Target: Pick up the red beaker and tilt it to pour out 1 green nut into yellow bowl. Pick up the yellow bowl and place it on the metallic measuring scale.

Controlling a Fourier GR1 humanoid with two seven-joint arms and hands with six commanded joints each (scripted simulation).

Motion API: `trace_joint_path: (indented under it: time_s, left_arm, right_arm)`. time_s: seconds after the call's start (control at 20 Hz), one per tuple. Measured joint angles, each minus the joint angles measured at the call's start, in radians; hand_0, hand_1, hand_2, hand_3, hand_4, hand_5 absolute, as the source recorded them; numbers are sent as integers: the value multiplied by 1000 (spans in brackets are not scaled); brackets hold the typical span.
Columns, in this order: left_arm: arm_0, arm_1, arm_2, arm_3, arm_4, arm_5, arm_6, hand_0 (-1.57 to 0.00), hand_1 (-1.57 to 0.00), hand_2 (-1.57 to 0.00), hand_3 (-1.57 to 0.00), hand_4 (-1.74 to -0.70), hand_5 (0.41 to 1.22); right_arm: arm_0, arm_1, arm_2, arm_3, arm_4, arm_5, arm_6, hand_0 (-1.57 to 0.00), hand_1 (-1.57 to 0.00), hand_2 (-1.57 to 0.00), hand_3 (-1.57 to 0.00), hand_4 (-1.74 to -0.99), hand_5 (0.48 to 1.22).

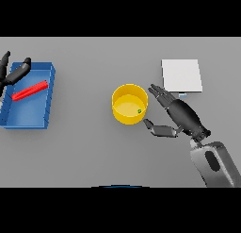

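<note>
right hand beside bowl, nut already in

yellow bowl (129, 104) upright near the middle of the desk (94, 152), one green nut (139, 111) lying inside, close to its right wall. judged from that: pour done, carry to the scale next.

right hand (181, 115) just right of the bowl, toward the desk's right edge. fingers straight and spread, reaching toward the bowl's far-right rim; thumb stretched out below, pointing at its near-right side. bowl partly inside that gap, nothing clasped yet; touching or a hair apart, cannot tell.

scale (181, 75), a pale flat square, behind the right hand toward the far right part of the desk, apart from the bowl. line from bowl to scale runs right and away, so the right hand is clearly the nearer one for the lift.

left hand (14, 72) at the far left edge, fingers relaxed and loose, over the far left corner of the blue tray (42, 119), holding nothing. red beaker (30, 91) lying on its side in the tray, long axis slanting from near-left to far-right.

next move likely: close round the bowl's right wall, keep it level so the nut stays in.
</note>
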Motion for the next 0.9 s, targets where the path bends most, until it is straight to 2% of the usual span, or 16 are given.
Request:
trace_joint_path:
  time_s: [0.1,0.2,0.35,0.55,0.65,0.8,0.9]
  left_arm:
    - [-2,-8,0,3,-1,8,-1,-4,-3,-3,-2,-716,667]
    - [-4,-10,-6,0,-1,0,4,-2,-2,-2,-1,-712,672]
    - [6,-6,-11,-18,-1,9,10,-1,0,0,0,-714,682]
    - [19,-3,2,-11,16,-3,-15,0,0,0,1,-722,688]
    - [21,11,7,-16,19,-10,-21,1,1,1,1,-722,688]
    - [8,2,10,-2,20,-13,-16,1,1,1,1,-724,688]
    - [26,6,18,-5,33,-22,-44,1,1,1,1,-724,688]
  right_arm:
    - [-90,-44,68,20,89,47,-13,1,1,1,1,-1233,703]
    - [-153,-89,129,49,162,86,-61,1,1,1,1,-1228,703]
    - [-246,-117,202,116,230,148,-100,1,1,1,1,-1213,705]
    - [-358,-117,277,213,291,203,-130,1,1,1,1,-1219,705]
    - [-410,-99,310,279,314,232,-127,1,1,1,1,-1223,704]
    - [-453,-95,355,330,349,255,-145,1,1,1,1,-1231,703]
    - [-485,-82,375,378,368,266,-137,1,1,1,1,-1250,708]
